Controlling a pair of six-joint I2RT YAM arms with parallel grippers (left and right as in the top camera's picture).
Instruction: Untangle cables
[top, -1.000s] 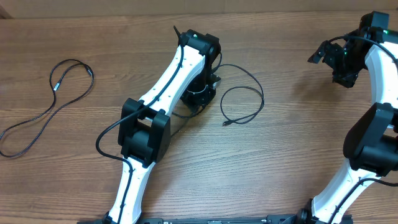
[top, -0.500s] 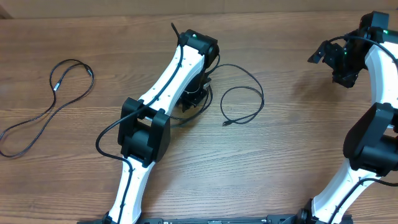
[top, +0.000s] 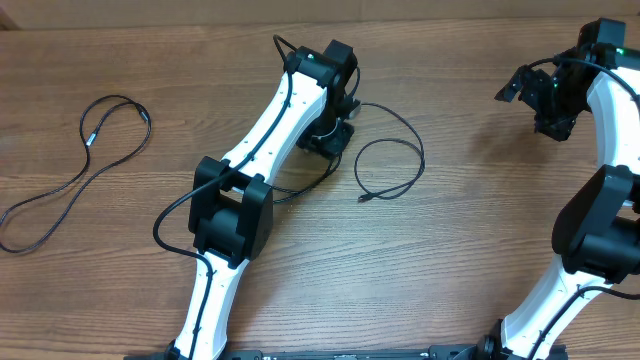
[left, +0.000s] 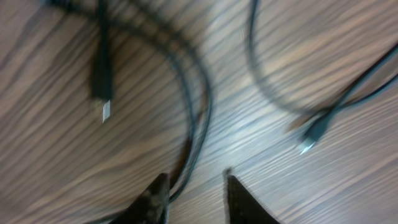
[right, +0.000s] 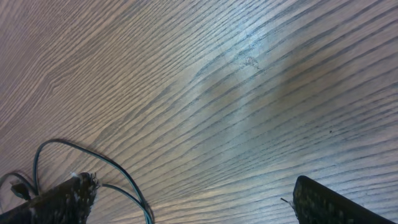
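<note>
"Starting from the left gripper (left: 198, 190), what is shown?"

"Its fingers (left: 155, 198) are seen parted by a moderate gap, and nothing is clamped. The centre cable (left: 207, 112) is led down into that gap, close beside one finger. The view is blurred, so contact cannot be judged."

"What could be spoiled by a closing here?"

"Two dark strands are run side by side just above the fingertips. Both could be taken at once, and the tangle would then be drawn tighter, not loosened. If only the edge of a strand is caught, it may be squeezed out sideways."

"And further out?"

"A USB plug (left: 102, 87) and a small plug (left: 311, 132) are laid near on either side. Either could be snagged on a crossing strand once the cable is pulled. From overhead the crossing is hidden by the arm, so a snag might not be noticed."

"Is anything held down?"

"No. The right gripper (right: 194, 186) is spread wide and empty, well apart over bare table (top: 450, 270), so the whole cable could be dragged. The separate cable (top: 90, 172) is left far off."
</note>
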